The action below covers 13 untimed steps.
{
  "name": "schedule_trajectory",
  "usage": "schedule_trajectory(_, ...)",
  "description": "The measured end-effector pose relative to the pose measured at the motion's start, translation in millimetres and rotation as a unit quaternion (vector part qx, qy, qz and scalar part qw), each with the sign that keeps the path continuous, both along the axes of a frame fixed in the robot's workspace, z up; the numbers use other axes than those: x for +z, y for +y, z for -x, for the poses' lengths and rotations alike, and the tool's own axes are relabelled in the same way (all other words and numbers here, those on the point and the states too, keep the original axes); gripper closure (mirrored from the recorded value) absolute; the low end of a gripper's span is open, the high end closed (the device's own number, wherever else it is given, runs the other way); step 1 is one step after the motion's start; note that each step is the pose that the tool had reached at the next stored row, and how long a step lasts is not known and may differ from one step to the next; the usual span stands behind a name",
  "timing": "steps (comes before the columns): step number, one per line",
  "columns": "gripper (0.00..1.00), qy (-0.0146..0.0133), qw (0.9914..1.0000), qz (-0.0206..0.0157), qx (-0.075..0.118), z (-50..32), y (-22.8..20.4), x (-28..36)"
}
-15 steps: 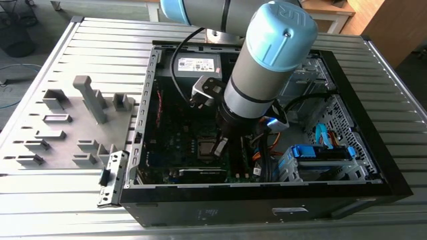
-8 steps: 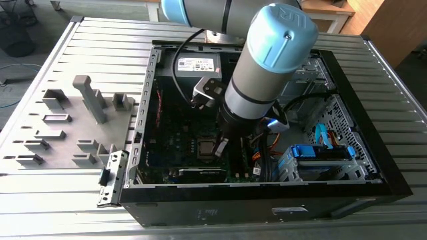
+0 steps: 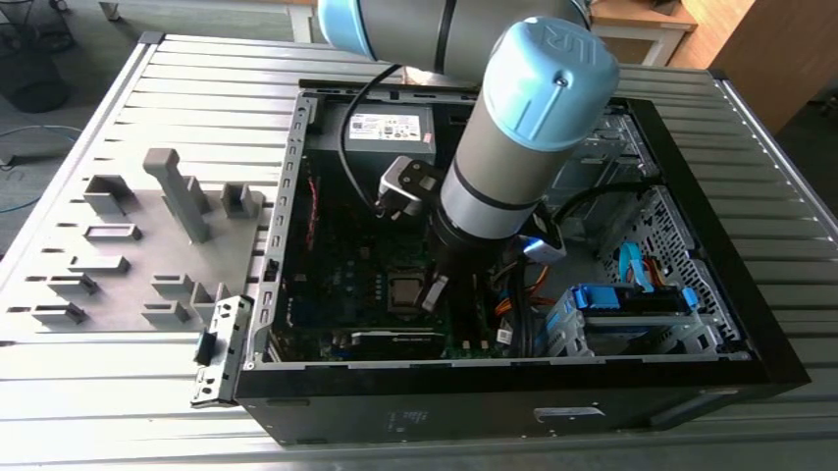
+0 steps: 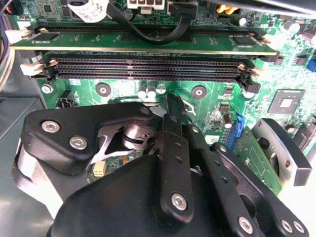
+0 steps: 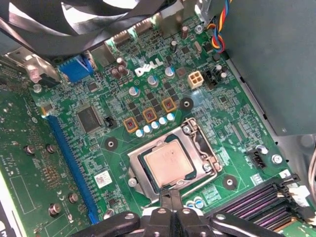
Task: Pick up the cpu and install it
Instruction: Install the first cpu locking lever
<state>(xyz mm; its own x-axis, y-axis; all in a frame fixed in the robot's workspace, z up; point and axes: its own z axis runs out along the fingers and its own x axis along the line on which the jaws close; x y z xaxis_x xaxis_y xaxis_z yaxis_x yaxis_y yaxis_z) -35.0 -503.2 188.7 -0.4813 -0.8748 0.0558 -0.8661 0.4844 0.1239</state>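
The cpu (image 5: 169, 164), a small pale metal square, lies flat in the open socket frame (image 5: 132, 159) on the green motherboard (image 5: 98, 89). In the exterior view the cpu (image 3: 407, 291) sits low inside the black computer case (image 3: 524, 412). My gripper (image 5: 171, 196) hangs just over the socket's edge, beside the chip. Its two thin black fingers are pressed together with nothing between them. In the second wrist view the gripper (image 4: 174, 106) points down at the board below the memory slots (image 4: 148, 69). In the exterior view the gripper (image 3: 438, 290) stands right beside the socket.
A memory stick (image 4: 143, 42) stands in the slot row near the gripper. A fan (image 5: 74, 19) and cables crowd the case. A blue drive cage (image 3: 629, 304) fills the exterior view's right. A grey holder plate (image 3: 131, 245) with blocks lies outside the case on the slatted table.
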Motion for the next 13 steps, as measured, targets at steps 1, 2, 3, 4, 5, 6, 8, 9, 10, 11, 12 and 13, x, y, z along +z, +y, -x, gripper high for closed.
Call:
schedule_trajectory(1, 0.89, 0.0000, 1.00000, 0.0000, 0.000, 0.0, 0.0, -0.6)
schedule_trajectory(2, 0.89, 0.0000, 1.00000, 0.0000, 0.000, 0.0, 0.0, -1.4)
schedule_trajectory(3, 0.89, 0.0001, 1.00000, 0.0000, 0.000, 0.0, 0.0, -2.1)
schedule_trajectory(4, 0.89, 0.0000, 1.00000, -0.0001, 0.000, 0.0, 0.0, -2.7)
schedule_trajectory(5, 0.89, 0.0000, 1.00000, -0.0002, 0.000, 0.0, 0.0, -3.3)
schedule_trajectory(6, 0.89, 0.0000, 1.00000, -0.0002, 0.000, 0.0, 0.1, -3.7)
schedule_trajectory(8, 0.89, 0.0001, 1.00000, 0.0002, 0.000, 0.0, 0.1, -3.7)
schedule_trajectory(9, 0.89, 0.0001, 1.00000, 0.0004, 0.000, 0.0, 0.1, -3.7)
schedule_trajectory(10, 0.89, 0.0002, 1.00000, 0.0005, 0.000, 0.0, 0.1, -3.6)
schedule_trajectory(11, 0.89, 0.0002, 1.00000, 0.0005, 0.000, 0.0, 0.1, -3.6)
schedule_trajectory(12, 0.89, 0.0002, 1.00000, 0.0005, 0.000, 0.0, 0.1, -3.6)
schedule_trajectory(13, 0.89, 0.0002, 1.00000, 0.0005, 0.000, 0.0, 0.1, -3.6)
